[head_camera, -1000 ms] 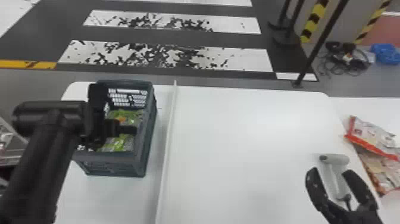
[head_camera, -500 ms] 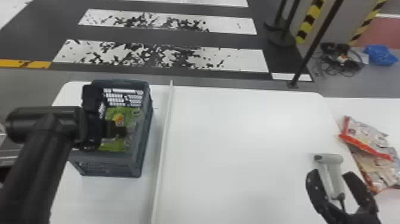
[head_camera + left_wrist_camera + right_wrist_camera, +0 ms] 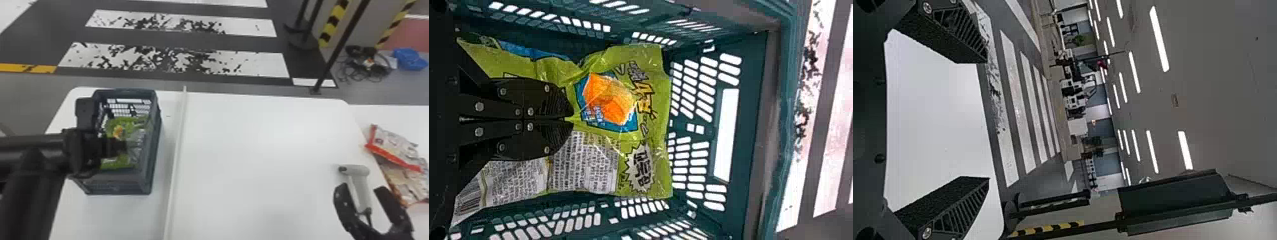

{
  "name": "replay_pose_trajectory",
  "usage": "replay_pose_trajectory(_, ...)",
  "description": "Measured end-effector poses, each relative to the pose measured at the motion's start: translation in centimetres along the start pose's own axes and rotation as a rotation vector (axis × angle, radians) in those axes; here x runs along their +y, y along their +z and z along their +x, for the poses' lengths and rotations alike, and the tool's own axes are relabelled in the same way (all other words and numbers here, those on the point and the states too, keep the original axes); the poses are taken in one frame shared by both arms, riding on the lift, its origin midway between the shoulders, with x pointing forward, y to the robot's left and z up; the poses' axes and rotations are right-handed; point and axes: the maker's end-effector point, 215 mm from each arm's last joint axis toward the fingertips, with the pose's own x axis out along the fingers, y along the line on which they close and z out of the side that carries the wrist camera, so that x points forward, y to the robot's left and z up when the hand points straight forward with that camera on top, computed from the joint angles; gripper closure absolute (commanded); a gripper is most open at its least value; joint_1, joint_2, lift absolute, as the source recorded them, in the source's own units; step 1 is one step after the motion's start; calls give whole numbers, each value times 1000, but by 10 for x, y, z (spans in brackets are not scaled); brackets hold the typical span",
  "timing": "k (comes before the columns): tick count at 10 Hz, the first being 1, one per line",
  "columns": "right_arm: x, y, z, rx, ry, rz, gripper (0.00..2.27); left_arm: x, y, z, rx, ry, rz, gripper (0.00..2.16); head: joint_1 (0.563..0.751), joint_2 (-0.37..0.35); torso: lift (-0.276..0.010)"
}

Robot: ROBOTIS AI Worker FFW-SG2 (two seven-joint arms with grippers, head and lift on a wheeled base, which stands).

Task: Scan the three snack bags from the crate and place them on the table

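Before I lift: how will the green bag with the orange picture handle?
The green bag is probably floppy: its thin wrap is creased and folded. Its glossy film could slip in the left gripper, since only the fingertips seem to pinch it.

This looks like a large indoor hall, perhaps a robotics lab or test floor; which of these, the views cannot settle. Overhead, rows of strip lights (image 3: 1159,40) run along a broad grey ceiling (image 3: 1203,75). The floor (image 3: 32,99) is grey and dark, marked like a street with worn white crossing stripes (image 3: 261,63) and a yellow band (image 3: 14,67). Black-and-yellow hazard striping (image 3: 333,24), a black pole (image 3: 340,48) and loose cables (image 3: 348,71) on the floor add a workshop look, beside a plain white desk (image 3: 271,143) bearing a plastic crate (image 3: 118,184) and a hand scanner (image 3: 360,191).
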Motion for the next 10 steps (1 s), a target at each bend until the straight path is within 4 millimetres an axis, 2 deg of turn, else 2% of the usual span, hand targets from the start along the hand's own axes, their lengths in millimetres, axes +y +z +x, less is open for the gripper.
replay_pose_trajectory(6, -3, 9, -7, -16, -2, 1, 87, -8, 12, -41, -96, 14, 38, 2125, 695, -61, -37)
replay_pose_trajectory(10, -4, 13, -10, -22, 6, 14, 87, -8, 22, -82, -154, 47, 63, 2128, 695, -60, -37)
